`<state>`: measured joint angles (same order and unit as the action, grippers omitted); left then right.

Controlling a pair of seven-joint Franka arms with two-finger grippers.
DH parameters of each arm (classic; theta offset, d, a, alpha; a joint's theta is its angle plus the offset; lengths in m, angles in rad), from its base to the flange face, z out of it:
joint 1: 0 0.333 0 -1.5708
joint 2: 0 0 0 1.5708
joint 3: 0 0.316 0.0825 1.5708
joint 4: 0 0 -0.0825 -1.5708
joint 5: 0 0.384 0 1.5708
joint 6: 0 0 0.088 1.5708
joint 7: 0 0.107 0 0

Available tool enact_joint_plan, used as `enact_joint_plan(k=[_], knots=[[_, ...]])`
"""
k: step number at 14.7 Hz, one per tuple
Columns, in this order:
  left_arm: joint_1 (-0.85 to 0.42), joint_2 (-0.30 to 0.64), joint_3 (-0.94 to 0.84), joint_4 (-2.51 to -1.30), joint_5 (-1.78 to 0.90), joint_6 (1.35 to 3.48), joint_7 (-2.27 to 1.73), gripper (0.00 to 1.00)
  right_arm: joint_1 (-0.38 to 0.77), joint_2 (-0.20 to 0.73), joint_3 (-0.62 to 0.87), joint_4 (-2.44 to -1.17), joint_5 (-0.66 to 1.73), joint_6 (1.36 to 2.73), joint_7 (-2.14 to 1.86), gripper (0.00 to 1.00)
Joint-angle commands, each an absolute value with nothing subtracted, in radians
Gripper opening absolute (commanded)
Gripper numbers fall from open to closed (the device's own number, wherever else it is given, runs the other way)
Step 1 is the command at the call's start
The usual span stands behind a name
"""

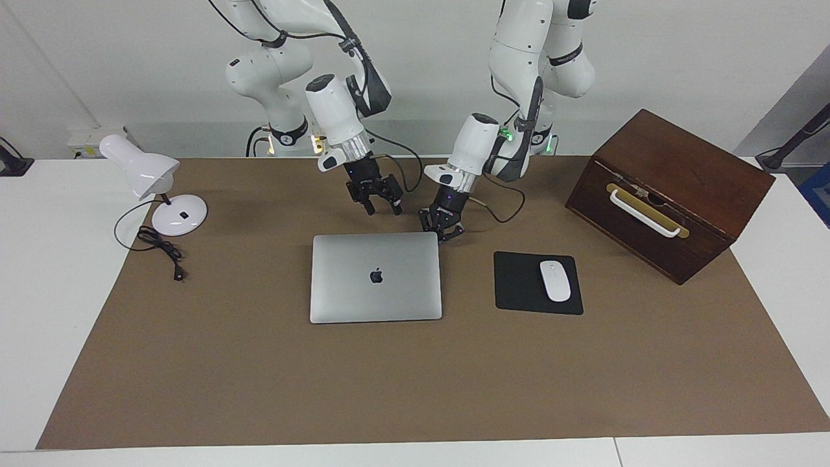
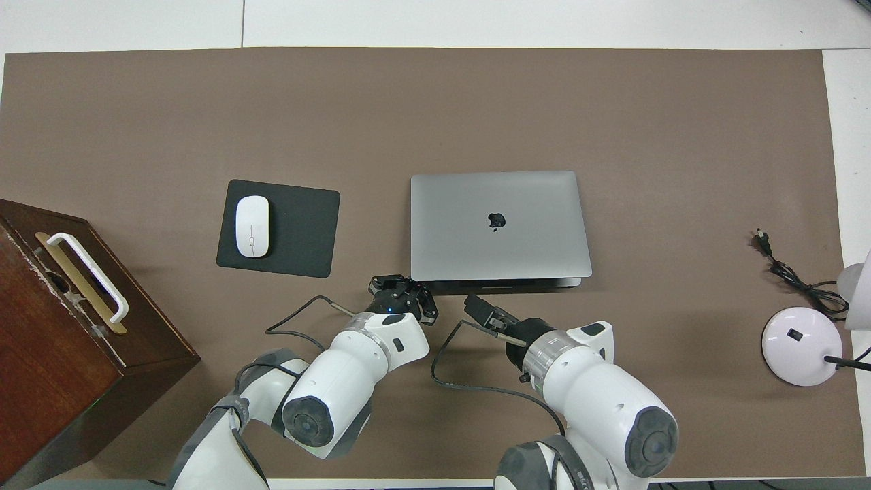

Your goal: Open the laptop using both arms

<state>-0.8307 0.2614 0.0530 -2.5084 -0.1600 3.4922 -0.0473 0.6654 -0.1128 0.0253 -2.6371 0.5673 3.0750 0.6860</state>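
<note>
laptop [image 1: 376, 277]: slightly ajar, flat on the brown mat [image 1: 415, 383], centre of the facing frame, just beside the mouse pad [image 1: 537, 283].
handling (judged): stiff thin metal slab, smooth lid, probably slippery; hinge likely firm, so the base may lift with the lid; screen fragile, no squeezing.
hold (judged): lid lip at the edge nearest the robots, where a dark seam shows in the overhead view; 1 arm lifts, the other pins the base.
pointing: logo upside down in the overhead view; opening edge faces the robots, hinge at the lower edge of the facing frame.
long axis: across the table, left-right in both frames.
left gripper [image 1: 443, 228]: fingertips together, holding nothing, low at the laptop's upper right corner in the facing frame; contact unclear.
right gripper [image 1: 380, 200]: fingers spread, empty, over bare mat above the laptop's upper edge in the facing frame.
</note>
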Motion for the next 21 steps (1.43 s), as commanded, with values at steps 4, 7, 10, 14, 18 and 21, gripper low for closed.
enact_joint_plan(k=[4, 7, 10, 14, 18, 21], knots=[[-0.836, 0.322, 0.061, -2.490, -0.147, 3.505, -0.040, 0.00, 0.647, -0.083, 0.028, -2.611, 0.589, 3.089, 0.672, 1.00], [-0.836, 0.331, 0.061, -2.487, -0.146, 3.505, -0.040, 0.00, 0.641, -0.064, 0.028, -2.586, 0.589, 3.088, 0.670, 1.00], [-0.836, 0.336, 0.061, -2.484, -0.147, 3.505, -0.040, 0.00, 0.624, -0.037, 0.028, -2.559, 0.589, 3.088, 0.663, 1.00], [-0.834, 0.336, 0.061, -2.482, -0.146, 3.505, -0.040, 0.00, 0.591, -0.025, 0.028, -2.531, 0.589, 3.071, 0.629, 1.00], [-0.834, 0.336, 0.061, -2.482, -0.147, 3.505, -0.041, 0.00, 0.581, -0.008, 0.028, -2.488, 0.589, 3.037, 0.630, 1.00], [-0.834, 0.336, 0.061, -2.482, -0.146, 3.505, -0.041, 0.00, 0.555, 0.012, 0.028, -2.445, 0.588, 3.007, 0.627, 1.00]])
